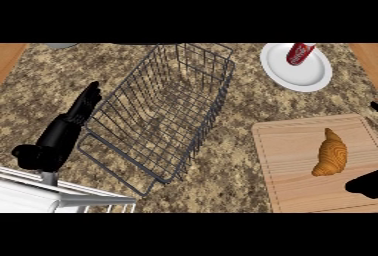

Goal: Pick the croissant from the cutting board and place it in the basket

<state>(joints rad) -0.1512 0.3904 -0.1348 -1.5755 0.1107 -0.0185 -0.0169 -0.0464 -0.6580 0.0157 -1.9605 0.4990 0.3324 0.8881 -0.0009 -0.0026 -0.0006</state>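
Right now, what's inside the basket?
Nothing is in the basket; only the counter shows through its wires. The croissant lies on the cutting board. The basket's far end runs past the view's top, so that bit is unseen.

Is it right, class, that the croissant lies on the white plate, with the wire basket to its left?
Not quite. In the head view the croissant lies on the wooden cutting board, not on the white plate, which holds a red can. The wire basket is indeed to its left.
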